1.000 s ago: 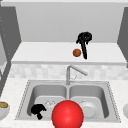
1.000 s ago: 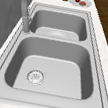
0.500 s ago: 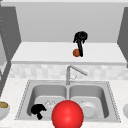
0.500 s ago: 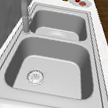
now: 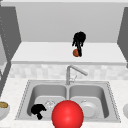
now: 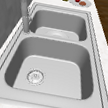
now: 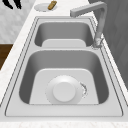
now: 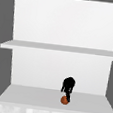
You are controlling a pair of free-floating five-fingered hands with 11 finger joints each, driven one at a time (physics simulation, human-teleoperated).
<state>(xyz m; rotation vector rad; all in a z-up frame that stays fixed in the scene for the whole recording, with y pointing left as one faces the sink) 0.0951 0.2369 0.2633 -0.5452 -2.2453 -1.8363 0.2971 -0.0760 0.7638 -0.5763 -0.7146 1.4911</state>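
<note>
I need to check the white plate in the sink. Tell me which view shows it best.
The right side view: the white plate lies near and unobstructed in the closer basin. In the front view a red ball partly covers it; the left side view catches just its rim.

No text, label, brand, number or sign can be read anywhere in these views.
</note>
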